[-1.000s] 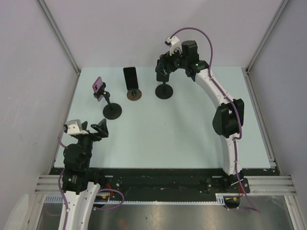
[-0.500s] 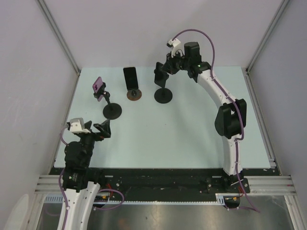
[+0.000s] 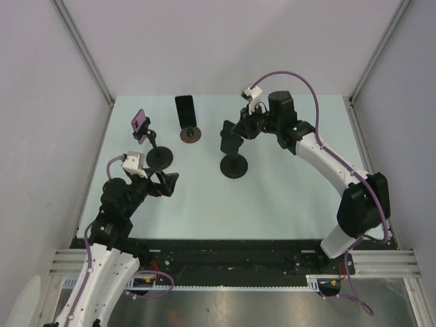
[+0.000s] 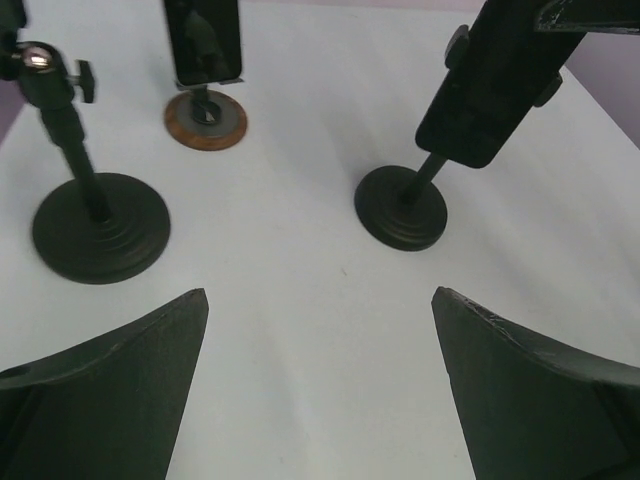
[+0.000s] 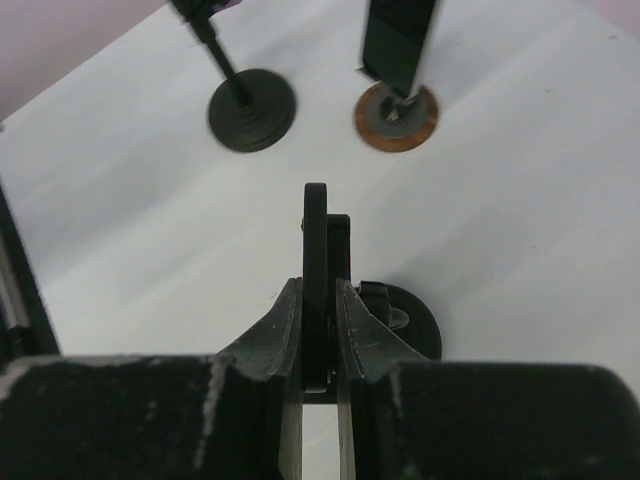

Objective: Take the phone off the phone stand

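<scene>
Pale bench point(image 3: 286, 191): right tool point(image 5: 318, 300) clamped on black phone point(image 4: 495, 85), seated in phone stand point(image 4: 402, 208) just below it; left tool point(image 4: 320, 300), spread wide, should likely pin that stand ahead of it before any lift.

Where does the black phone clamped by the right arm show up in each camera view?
Top external: the phone is mid-table, at the tip of the right arm.
Left wrist: upper right, a dark tilted slab on a stem.
Right wrist: centre, edge-on in the right gripper.
Shared landmark: the brown disc base, beyond the phone in every view.
</scene>
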{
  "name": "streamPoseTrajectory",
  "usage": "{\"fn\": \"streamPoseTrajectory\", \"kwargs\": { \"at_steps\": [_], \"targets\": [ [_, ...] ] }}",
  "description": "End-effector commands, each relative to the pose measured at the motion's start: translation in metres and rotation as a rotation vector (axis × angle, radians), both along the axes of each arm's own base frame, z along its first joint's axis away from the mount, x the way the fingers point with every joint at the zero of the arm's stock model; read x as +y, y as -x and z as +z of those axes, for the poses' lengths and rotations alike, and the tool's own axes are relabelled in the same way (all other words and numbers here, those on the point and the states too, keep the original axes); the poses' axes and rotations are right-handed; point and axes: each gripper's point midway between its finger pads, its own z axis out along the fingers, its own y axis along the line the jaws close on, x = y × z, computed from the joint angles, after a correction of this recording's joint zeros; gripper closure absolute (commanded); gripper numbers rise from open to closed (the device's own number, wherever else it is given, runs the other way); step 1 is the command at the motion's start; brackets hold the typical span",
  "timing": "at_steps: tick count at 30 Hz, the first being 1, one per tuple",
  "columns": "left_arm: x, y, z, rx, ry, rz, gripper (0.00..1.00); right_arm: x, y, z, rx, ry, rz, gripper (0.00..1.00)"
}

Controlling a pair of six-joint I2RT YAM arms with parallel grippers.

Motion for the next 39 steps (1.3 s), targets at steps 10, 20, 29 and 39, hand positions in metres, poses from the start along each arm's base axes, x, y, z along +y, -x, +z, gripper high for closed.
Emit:
{"fn": "streamPoseTrajectory", "kwargs": {
  "at_steps": [10, 20, 29, 39],
  "targets": [
    [-0.073, -0.003, 0.03, -0.141, -0.216, -0.379, 0.0, 0.032, 0.133, 0.029, -0.118, -0.013, 0.162, 1.0],
    [-0.108, 0.0, 0.026, -0.157, -0.201, -0.561, 0.02, 0.038, 0.178, 0.009, -0.115, 0.002, 0.208, 1.0],
    [-0.129, 0.001, 0.023, -0.124, -0.186, -0.645, 0.11, 0.037, 0.183, 0.005, -0.116, -0.004, 0.203, 1.0],
    [-0.142, -0.007, 0.023, -0.096, -0.182, -0.69, 0.4, 0.038, 0.186, -0.001, -0.102, 0.0, 0.204, 1.0]
  ]
}}
